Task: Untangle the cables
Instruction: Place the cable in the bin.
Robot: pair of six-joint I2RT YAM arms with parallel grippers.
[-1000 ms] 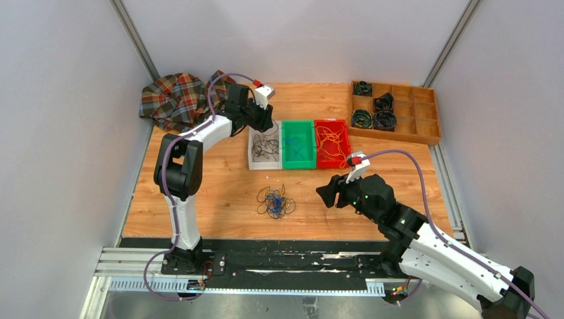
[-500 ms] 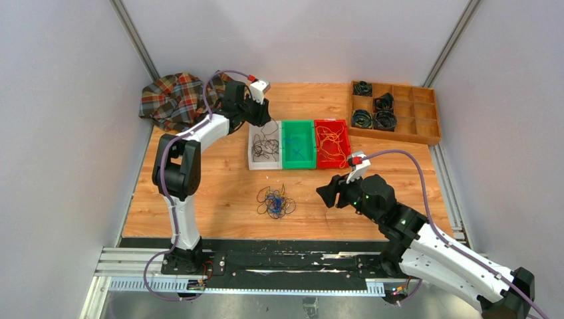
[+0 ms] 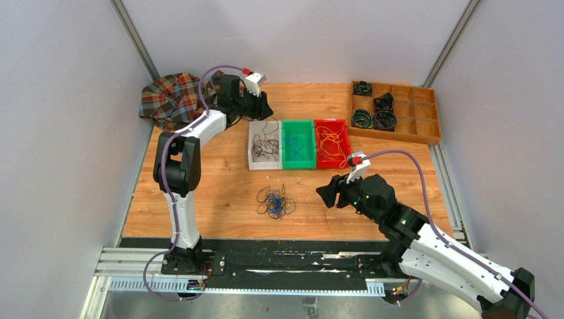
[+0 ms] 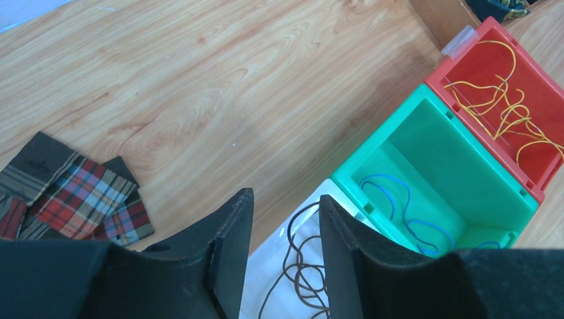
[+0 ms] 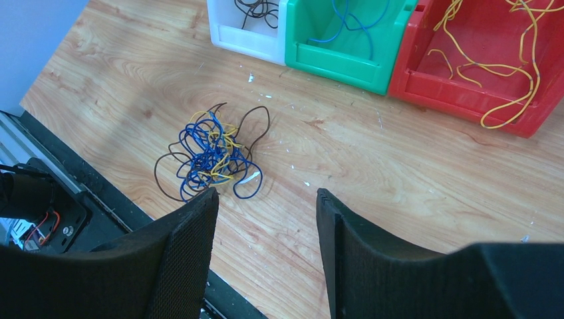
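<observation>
Looking across the desk (image 3: 219, 193), I have the plaid cloth (image 3: 169, 100) at the far left and the wooden tray (image 3: 399, 137) at the far right. Neither matters to this step. Between them the white bin (image 3: 253, 163), green bin (image 3: 297, 165) and red bin (image 3: 332, 164) sit side by side, touching.

My left tool (image 4: 286, 206) hangs over the far edge of the white bin with its jaws apart. A black strand (image 4: 302, 266) lies in that bin, and I cannot tell whether it clings to a finger. My right tool (image 5: 266, 199) hovers released and empty, near the cables (image 3: 275, 201) that lie knotted on the desk between the bins and the arm bases.

Blue strands (image 4: 392, 199) lie in the green bin and yellow strands (image 4: 505, 106) in the red, so I judge the sorting is partly done.

To do the next pull well, I would lower the right tool onto one outlying loop at the knot's edge. I would pinch only that strand and draw it slowly sideways. If the whole clump drags, the left tool should come down and pin it.
</observation>
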